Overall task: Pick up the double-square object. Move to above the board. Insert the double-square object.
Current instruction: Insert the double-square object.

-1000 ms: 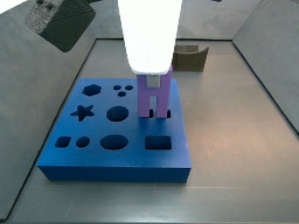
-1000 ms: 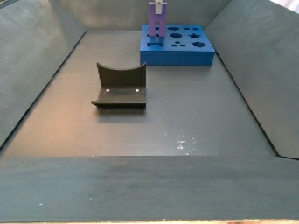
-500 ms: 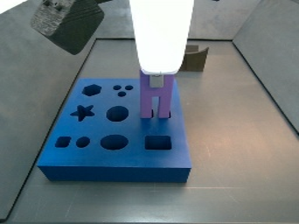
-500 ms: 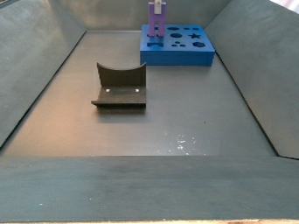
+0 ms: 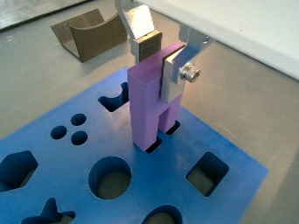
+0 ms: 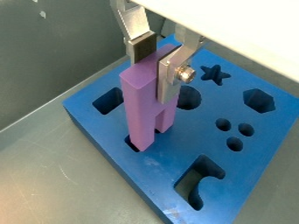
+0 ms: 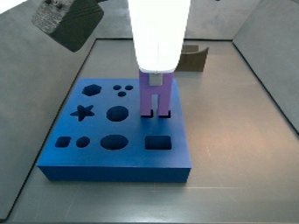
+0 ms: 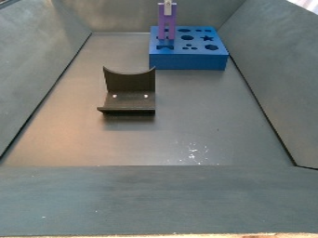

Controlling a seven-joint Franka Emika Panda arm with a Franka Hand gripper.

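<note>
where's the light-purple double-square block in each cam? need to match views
Wrist view: slim light-purple double-square block upright between the gripper fingers, foot just over a hole of the thick blue board.
Wrist view: same, upright.
Side view: centre, under the gripper.
Side view: far end, small.
Shared landmark: the board's star cut-out.

Light-purple double-square object (image 5: 149, 105), blue board (image 5: 239, 188), silver tool (image 5: 162, 51) plates.
</note>
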